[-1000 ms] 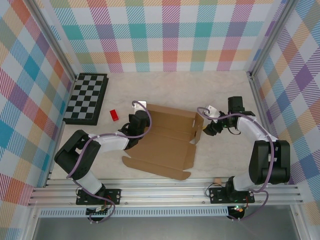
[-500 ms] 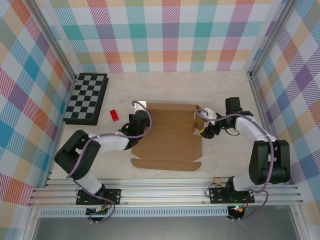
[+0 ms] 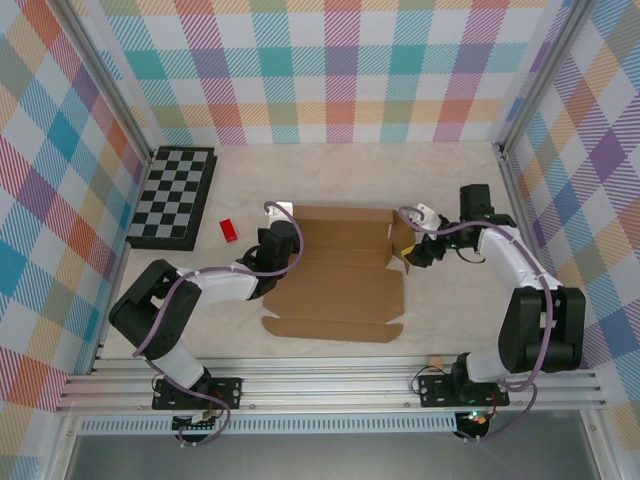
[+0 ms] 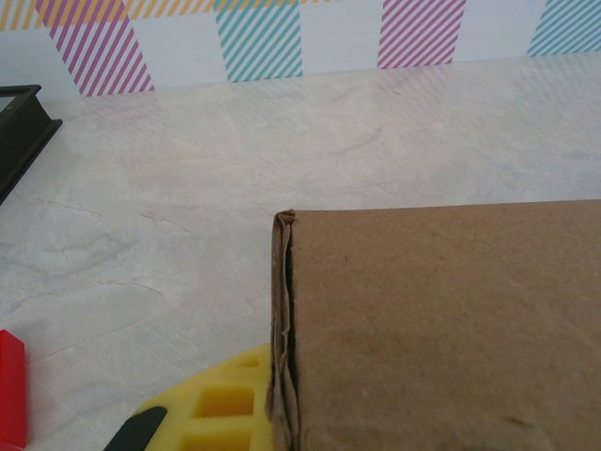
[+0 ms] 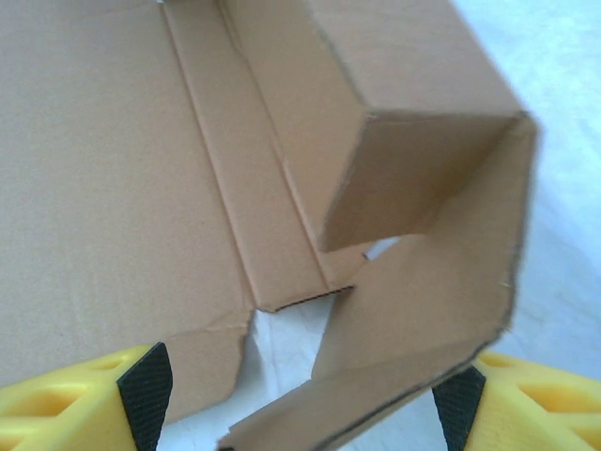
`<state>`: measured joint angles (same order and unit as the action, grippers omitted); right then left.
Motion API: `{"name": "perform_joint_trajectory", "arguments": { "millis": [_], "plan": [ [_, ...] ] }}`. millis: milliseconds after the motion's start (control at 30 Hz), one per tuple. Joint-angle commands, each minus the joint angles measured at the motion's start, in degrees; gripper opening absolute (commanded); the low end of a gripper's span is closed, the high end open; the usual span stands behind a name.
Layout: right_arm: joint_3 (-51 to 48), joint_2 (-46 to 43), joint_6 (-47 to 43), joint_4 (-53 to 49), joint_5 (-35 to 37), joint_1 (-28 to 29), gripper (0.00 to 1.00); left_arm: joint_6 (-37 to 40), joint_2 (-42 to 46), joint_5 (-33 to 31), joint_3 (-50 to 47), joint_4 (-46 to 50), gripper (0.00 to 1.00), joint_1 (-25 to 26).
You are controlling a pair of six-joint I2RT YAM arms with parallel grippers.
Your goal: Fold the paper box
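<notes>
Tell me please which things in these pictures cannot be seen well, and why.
- Left wrist view: the paper box covers the left end effector except one yellow finger; its grip is hidden.
- Left wrist view: the frame edge cuts off the red block and the chessboard.
- Top view: the brown scrap is too small to identify.

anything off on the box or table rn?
Two things. On the paper box, the folded edge at the far-left corner looks crushed and wavy, layers splitting, in the left wrist view. A small cardboard scrap lies loose at the near right edge of the table, possibly torn off.
</notes>
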<state>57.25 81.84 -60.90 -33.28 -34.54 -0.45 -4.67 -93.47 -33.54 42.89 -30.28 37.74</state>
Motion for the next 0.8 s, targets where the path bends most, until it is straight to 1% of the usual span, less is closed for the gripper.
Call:
{"name": "perform_joint_trajectory", "arguments": {
  "millis": [0,67,167,200,233,300,367,433,500,567,667,767],
  "plan": [
    [2.06,-2.33,-0.64,0.97,-0.54,-3.95,0.75,1.33,-0.49,1.20,0.34,3.23,0.00,0.53],
    [2.75,-2.29,-0.86,2.87,0.58,-6.81,0.75,1.47,-0.40,1.19,0.60,3.64,0.00,0.54],
    [4.24,-0.44,-0.62,5.60,4.48,-11.28,0.75,1.50,-0.40,1.29,1.05,4.05,0.00,0.58],
    [4.50,0.08,-0.21,6.64,4.38,-12.88,0.75,1.50,-0.26,1.23,1.08,4.06,0.00,0.58],
    [4.90,0.63,0.09,7.11,4.19,-14.00,0.75,1.52,-0.23,1.20,1.22,4.07,0.00,0.58],
    [5.84,2.26,0.14,7.91,6.74,-14.96,0.75,1.50,-0.21,1.31,1.24,4.09,0.00,0.58],
    [5.56,3.75,-0.88,8.23,8.75,-14.94,0.75,1.50,-0.31,1.30,1.40,3.93,0.00,0.58],
    [4.69,5.04,-1.87,8.10,9.14,-14.93,0.75,1.25,-0.52,1.24,1.36,3.85,0.00,0.58],
    [3.36,5.64,-4.03,6.70,7.93,-14.91,0.75,0.87,-0.72,1.29,1.40,3.70,0.00,0.58],
    [1.08,5.66,-5.04,7.40,6.45,-14.22,0.76,0.80,-0.92,1.28,1.23,3.40,0.00,0.57],
    [-0.78,6.58,-6.26,8.18,6.63,-11.60,0.76,0.63,-1.14,1.35,1.38,3.23,0.00,0.58],
    [0.12,8.75,-7.06,7.23,7.77,-7.26,0.75,0.48,-1.19,1.56,1.56,3.29,0.00,0.58]
  ]
}}
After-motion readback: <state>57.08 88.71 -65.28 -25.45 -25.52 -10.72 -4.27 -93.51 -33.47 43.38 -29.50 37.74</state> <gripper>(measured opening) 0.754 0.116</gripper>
